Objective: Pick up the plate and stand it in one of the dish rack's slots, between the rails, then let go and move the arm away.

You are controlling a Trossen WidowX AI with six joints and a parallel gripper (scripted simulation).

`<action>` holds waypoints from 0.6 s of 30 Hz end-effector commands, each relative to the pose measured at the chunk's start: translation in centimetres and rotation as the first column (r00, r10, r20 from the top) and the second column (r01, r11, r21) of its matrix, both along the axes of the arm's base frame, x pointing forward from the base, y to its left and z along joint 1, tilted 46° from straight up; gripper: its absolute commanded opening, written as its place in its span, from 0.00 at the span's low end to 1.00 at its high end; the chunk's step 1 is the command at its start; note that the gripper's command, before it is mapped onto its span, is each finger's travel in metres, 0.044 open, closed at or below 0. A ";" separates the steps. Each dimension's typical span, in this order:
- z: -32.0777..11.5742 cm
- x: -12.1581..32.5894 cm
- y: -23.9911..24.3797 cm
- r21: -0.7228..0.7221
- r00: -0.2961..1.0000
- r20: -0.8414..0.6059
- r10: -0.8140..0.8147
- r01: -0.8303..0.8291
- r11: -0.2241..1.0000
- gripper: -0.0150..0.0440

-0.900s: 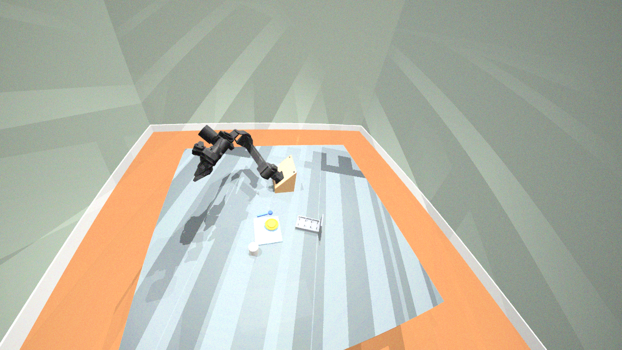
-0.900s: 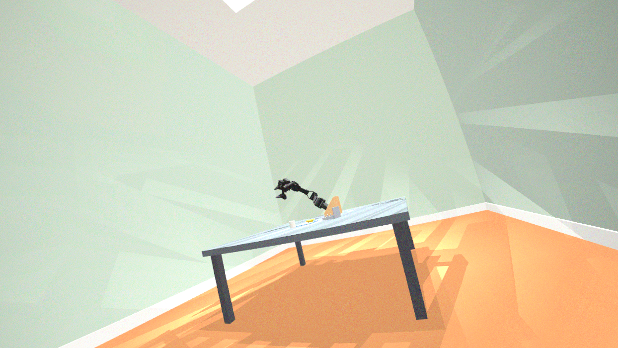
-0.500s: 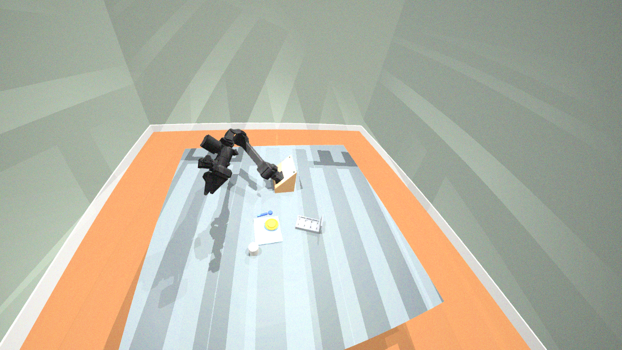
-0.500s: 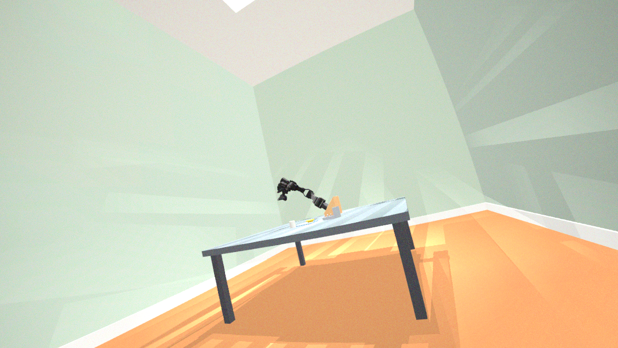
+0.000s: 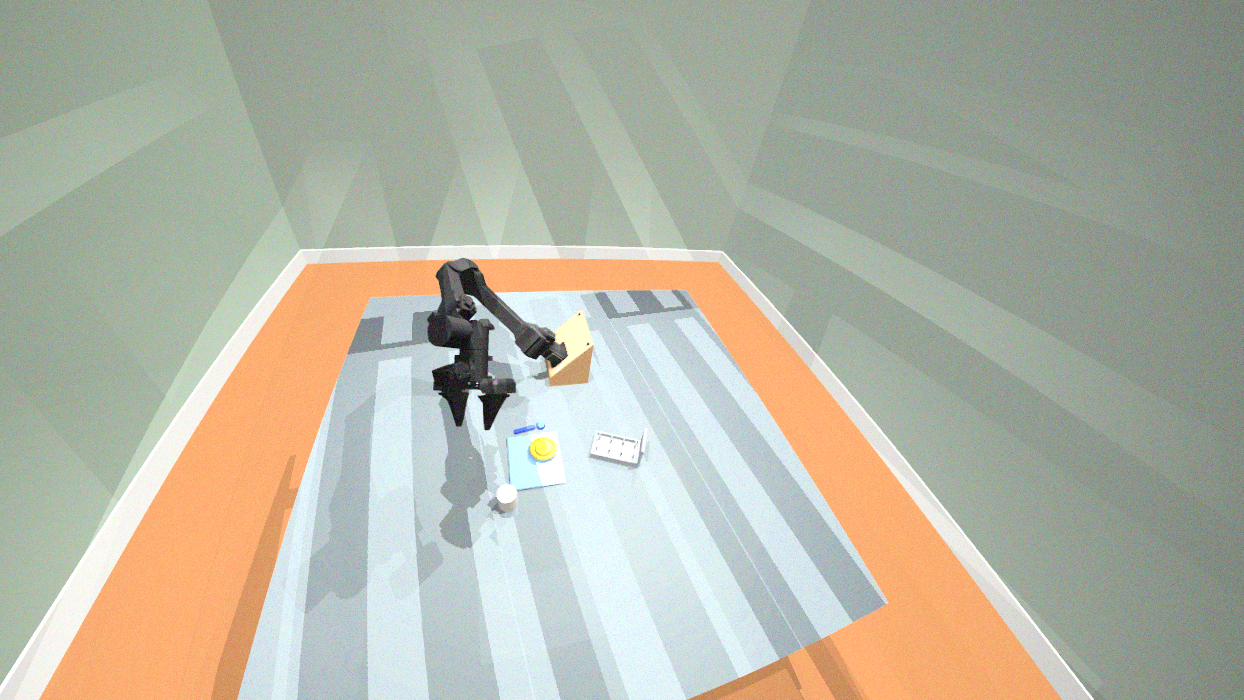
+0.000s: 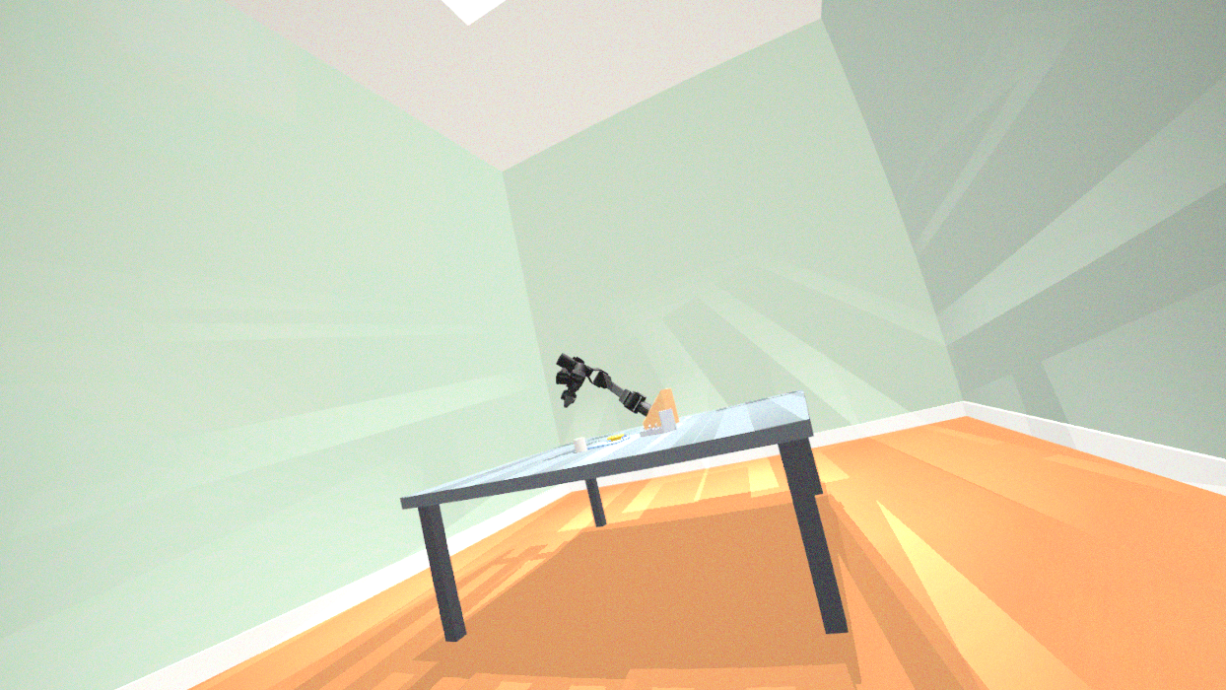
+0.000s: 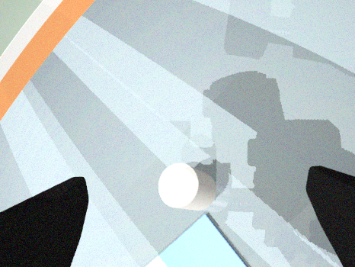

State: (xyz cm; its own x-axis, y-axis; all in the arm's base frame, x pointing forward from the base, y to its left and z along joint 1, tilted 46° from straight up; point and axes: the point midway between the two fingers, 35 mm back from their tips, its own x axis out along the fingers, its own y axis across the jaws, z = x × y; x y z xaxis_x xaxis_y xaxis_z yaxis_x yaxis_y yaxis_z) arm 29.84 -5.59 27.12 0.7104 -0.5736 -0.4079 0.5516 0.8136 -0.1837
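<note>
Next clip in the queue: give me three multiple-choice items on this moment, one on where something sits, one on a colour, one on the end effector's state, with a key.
1. Where is the plate?
A. Lying flat on the pale blue mat
B. Standing in the dish rack
C. Held by the end effector

2. What colour is the plate?
A. White
B. Yellow
C. Blue

3. What is the end effector's state?
A. Shut on the plate
B. Shut on the white cylinder
C. Open, holding nothing

Key:
1 A, the top view shows it flat on the mat, apart from the rack to its right.
2 B, it is a yellow disc in the top view.
3 C, the wrist view shows both fingers spread wide, with only the table and the cylinder seen between them.
</note>
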 end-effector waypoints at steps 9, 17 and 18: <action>-7.6 1.2 1.0 -0.036 0.933 -0.361 -0.020 0.008 0.999 0.93; -12.5 0.7 1.3 -0.082 0.804 -0.592 -0.053 0.005 0.997 0.93; -13.0 0.6 1.3 -0.089 0.784 -0.618 -0.058 0.004 0.996 0.93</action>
State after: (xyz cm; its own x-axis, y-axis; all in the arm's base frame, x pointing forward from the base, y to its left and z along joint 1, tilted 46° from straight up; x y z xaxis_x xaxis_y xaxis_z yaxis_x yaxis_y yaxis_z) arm 30.46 -4.41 15.07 0.3512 -0.6274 -0.6950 0.3501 0.7764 -0.5240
